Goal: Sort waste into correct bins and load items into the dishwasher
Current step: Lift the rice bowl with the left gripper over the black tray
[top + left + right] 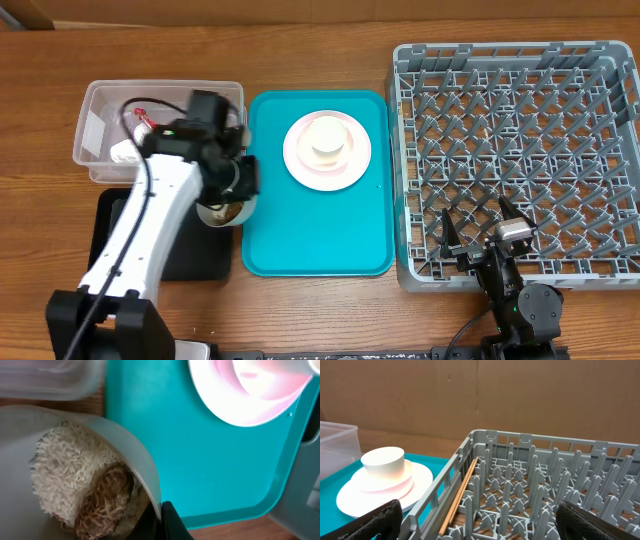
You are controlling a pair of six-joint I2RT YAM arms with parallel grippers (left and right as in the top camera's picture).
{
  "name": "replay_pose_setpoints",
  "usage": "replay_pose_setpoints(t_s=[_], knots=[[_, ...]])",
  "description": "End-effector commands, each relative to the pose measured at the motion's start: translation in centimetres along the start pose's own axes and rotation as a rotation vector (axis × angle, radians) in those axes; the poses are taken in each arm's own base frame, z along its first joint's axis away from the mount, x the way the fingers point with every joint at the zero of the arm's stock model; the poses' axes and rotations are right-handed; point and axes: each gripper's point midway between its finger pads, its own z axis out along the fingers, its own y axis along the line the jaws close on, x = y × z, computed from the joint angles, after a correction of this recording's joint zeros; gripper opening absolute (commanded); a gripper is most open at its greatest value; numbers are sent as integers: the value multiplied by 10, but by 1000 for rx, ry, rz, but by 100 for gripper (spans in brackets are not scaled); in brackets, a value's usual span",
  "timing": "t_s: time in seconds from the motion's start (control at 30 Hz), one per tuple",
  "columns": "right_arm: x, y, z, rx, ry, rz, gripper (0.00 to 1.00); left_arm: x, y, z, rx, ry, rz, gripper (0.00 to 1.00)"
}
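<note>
1. Gripping the bowl (222, 212) by its rim, the closed left gripper (236, 192) holds it over the black tray's (190, 262) corner, just beside the teal tray (310, 235).
2. Risk: a rim pinch may slip; tipping off-target spills rice (65, 475) onto wood.
3. Clearance: the clear tub (95, 112) crowds the far side.
4. The right gripper (480, 232) stands open and empty at the rack (520, 150) edge.

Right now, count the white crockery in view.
4: a plate on the teal tray, a smaller dish on that plate, a cup on top, a bowl of rice in the left gripper. The arm may hide more.
</note>
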Motion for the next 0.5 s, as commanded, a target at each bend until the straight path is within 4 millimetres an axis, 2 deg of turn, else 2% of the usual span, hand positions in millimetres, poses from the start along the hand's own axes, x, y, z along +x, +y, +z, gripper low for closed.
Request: replay_pose_setpoints(t_s=[0.0,0.1,0.3,0.47], knots=[[1,0,0,4,-7,-1,100,-12,9,-23,72,-60,-21,4],[1,0,0,4,-7,-1,100,-17,21,-31,135,-78,-50,4],[1,0,0,4,-7,-1,100,-26,30,-48,302,-132,-53,4],[1,0,0,4,-7,-1,100,-28,42,-53,369,-169,-73,4]])
